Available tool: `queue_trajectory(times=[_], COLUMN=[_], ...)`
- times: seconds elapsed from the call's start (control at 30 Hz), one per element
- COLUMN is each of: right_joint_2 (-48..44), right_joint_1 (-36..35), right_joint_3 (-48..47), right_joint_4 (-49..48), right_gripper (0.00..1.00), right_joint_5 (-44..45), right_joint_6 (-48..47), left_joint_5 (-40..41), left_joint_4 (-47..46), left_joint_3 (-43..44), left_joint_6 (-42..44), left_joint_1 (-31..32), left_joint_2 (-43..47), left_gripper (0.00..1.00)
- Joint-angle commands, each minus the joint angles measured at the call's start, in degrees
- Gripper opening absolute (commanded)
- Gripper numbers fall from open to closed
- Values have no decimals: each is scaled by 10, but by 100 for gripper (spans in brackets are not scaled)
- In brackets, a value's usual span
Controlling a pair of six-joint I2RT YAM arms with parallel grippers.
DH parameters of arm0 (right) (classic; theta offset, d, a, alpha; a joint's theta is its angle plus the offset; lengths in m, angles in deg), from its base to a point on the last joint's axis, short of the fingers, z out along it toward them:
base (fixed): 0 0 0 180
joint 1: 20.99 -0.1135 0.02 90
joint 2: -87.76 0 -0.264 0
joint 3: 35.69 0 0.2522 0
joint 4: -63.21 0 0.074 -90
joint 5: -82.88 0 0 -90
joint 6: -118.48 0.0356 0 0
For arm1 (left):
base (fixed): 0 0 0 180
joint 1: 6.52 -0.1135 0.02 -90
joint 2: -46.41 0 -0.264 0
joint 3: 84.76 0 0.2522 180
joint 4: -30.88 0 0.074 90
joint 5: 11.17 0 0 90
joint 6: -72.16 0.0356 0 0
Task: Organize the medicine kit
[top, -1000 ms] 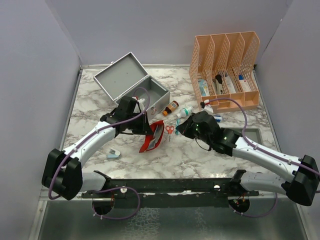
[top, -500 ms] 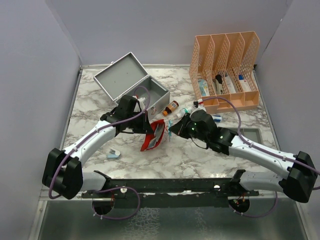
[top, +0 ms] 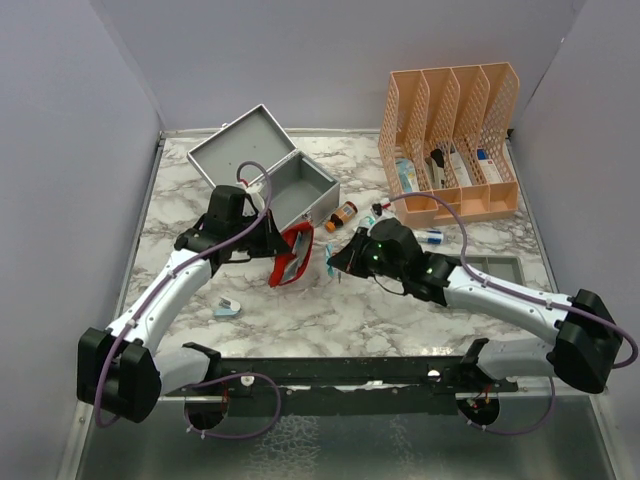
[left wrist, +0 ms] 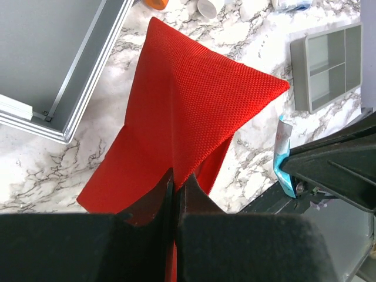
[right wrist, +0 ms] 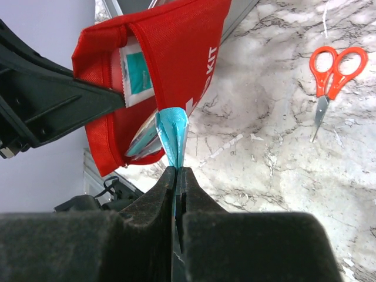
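The medicine kit (top: pixel 300 188) is a grey metal box standing open at the back left, its lid (top: pixel 238 150) tipped back. My left gripper (top: pixel 272 246) is shut on a red fabric pouch (top: pixel 286 256), which hangs just in front of the box. In the left wrist view the jaws (left wrist: pixel 176 176) pinch a fold of the pouch (left wrist: pixel 194 100). My right gripper (top: pixel 336 264) is shut on a thin blue packet (right wrist: pixel 173 132). The packet's tip sits just short of the open mouth of the pouch (right wrist: pixel 170 47), where other flat packets show inside.
An orange mesh organizer (top: pixel 450 130) with supplies stands at the back right. An orange bottle (top: pixel 343 214) lies beside the box. Orange-handled scissors (right wrist: pixel 332 70) lie on the marble. A shallow grey tray (top: pixel 497 270) sits at the right, and a small blue item (top: pixel 228 307) at the front left.
The left gripper has carried the red pouch left and back toward the box. The right gripper has followed to the left with the blue packet, toward the pouch's mouth.
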Motion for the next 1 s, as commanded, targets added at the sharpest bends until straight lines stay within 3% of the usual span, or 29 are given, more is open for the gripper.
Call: queue_trajectory(times=[0.0, 0.47, 0.83, 0.87, 0.9, 0.93, 0.97], right_joint_2=[22, 123, 161, 168, 174, 178, 184], right_joint_1=[-11, -81, -104, -104, -105, -105, -106], right_joint_3=[-27, -115, -110, -112, -114, -117, -120], right_joint_4=[-31, -44, -40, -40, -41, -38, -36], right_gripper=[2, 1, 1, 1, 1, 1, 1], right_joint_5=[-18, 53, 108, 107, 106, 105, 105], right_joint_6=[-11, 22, 66, 68, 71, 74, 77], left_joint_5=[-11, -11, -11, -11, -11, -11, -11], left_joint_4=[-7, -7, -7, -91, -79, -79, -80], left_joint_3=[-19, -56, -59, -58, -59, -60, -60], left_joint_6=[-2, -2, -2, -2, -65, -242, -266], left_joint_1=[-4, -5, -5, -5, -6, -6, -6], left_joint_2=[24, 38, 51, 51, 52, 52, 54], left_gripper=[0, 0, 0, 0, 0, 0, 24])
